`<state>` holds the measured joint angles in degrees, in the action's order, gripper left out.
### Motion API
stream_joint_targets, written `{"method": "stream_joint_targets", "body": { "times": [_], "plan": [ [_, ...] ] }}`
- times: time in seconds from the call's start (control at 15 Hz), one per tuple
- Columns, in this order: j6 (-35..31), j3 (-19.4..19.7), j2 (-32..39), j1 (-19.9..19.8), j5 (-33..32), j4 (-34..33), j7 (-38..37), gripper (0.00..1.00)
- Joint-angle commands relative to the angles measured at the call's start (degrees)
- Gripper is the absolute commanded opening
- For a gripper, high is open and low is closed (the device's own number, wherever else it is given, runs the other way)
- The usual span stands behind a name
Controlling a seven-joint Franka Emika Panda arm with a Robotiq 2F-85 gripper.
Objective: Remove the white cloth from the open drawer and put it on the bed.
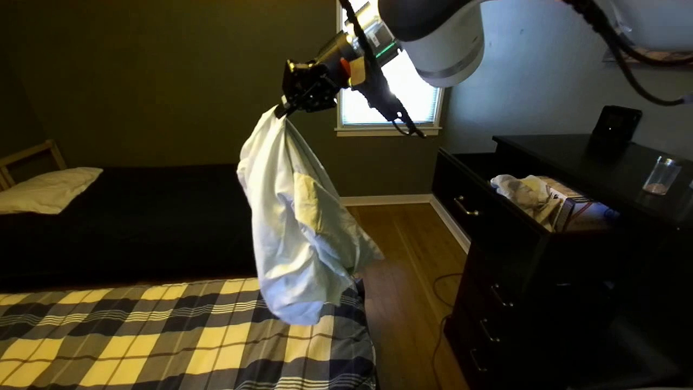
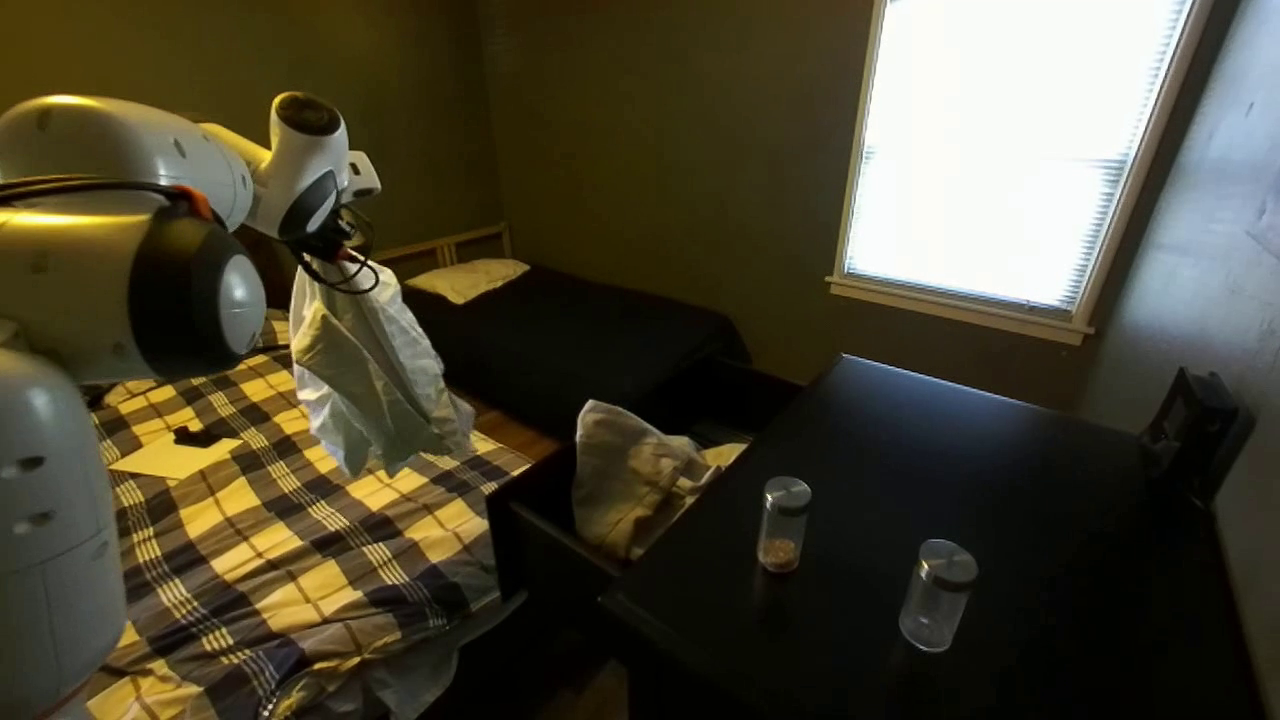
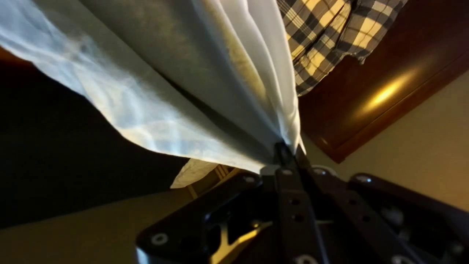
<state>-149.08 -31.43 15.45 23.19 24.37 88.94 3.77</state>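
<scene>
While your gripper clamps the white cloth at its top, the rest hangs in folds above the plaid bed; farther out, you have the drawer standing open from the dark dresser, crumpled fabric inside.

A white cloth hangs from my pincer, filling the space below it. Beside it, the air above the plaid bed is free. A pulled-out drawer juts over the floor toward the bed; two jars stand upright on the dresser top.
</scene>
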Motion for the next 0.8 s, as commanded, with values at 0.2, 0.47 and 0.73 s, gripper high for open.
{"method": "stream_joint_targets", "body": {
  "times": [0.2, 0.47, 0.73],
  "plan": [
    [-0.8, -3.6, 8.8, 0.6, 0.6, -2.4, 10.9, 0.27],
    [5.2, 0.9, 7.3, 1.9, -8.7, -4.0, 7.8, 0.46],
    [21.4, 6.7, 1.3, 3.6, -20.2, -8.3, 1.3, 0.75]
  ]
}}
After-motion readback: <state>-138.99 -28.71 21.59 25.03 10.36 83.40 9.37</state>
